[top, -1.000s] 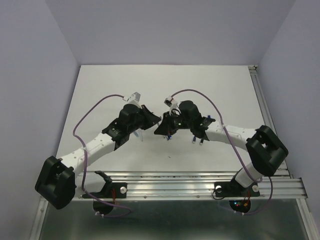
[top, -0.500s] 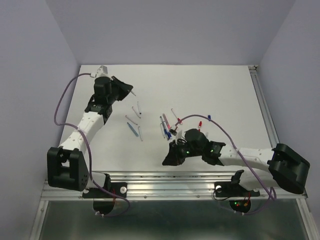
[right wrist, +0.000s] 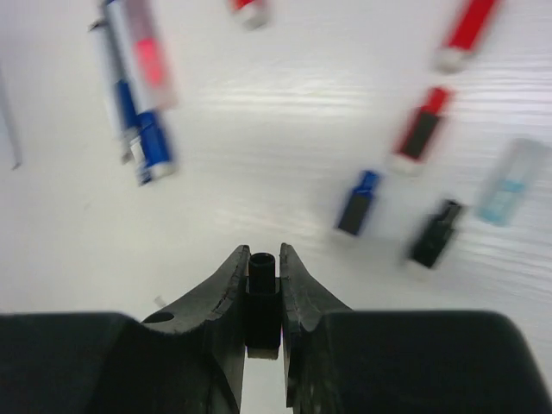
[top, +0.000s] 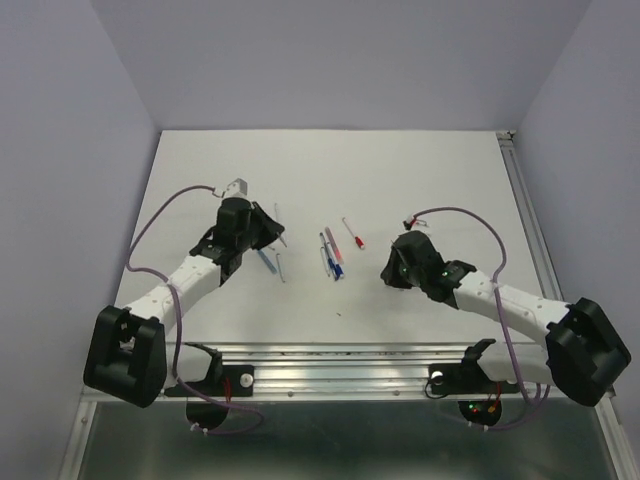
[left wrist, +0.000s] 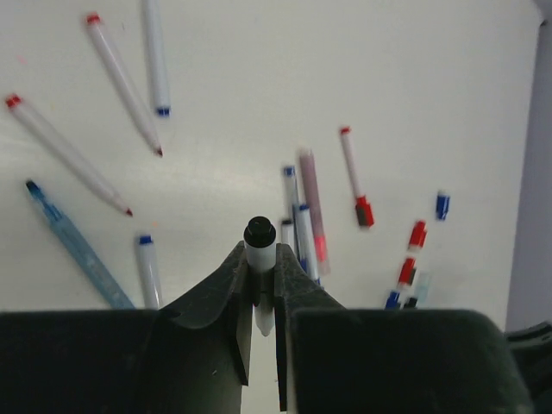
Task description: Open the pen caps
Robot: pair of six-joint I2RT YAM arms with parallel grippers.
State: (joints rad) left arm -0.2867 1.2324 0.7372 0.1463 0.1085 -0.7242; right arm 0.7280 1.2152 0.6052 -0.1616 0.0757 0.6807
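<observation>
Looks like the drop-off bit to me: the right gripper (right wrist: 262, 255) is pinched on a little black cap (right wrist: 262, 276), hollow end pointing forward. The left gripper (left wrist: 260, 259) is clamped on a white-barrelled pen (left wrist: 259, 233) with a round black end poking out past its fingertips. I'd lower the cap close to the table (right wrist: 259, 164) before letting go. Aim ahead and right of the fingers, where the loose caps (right wrist: 356, 203) (blue, black, red) already lie, so it doesn't bounce or roll under the pens (right wrist: 138, 95) ahead on the left.
</observation>
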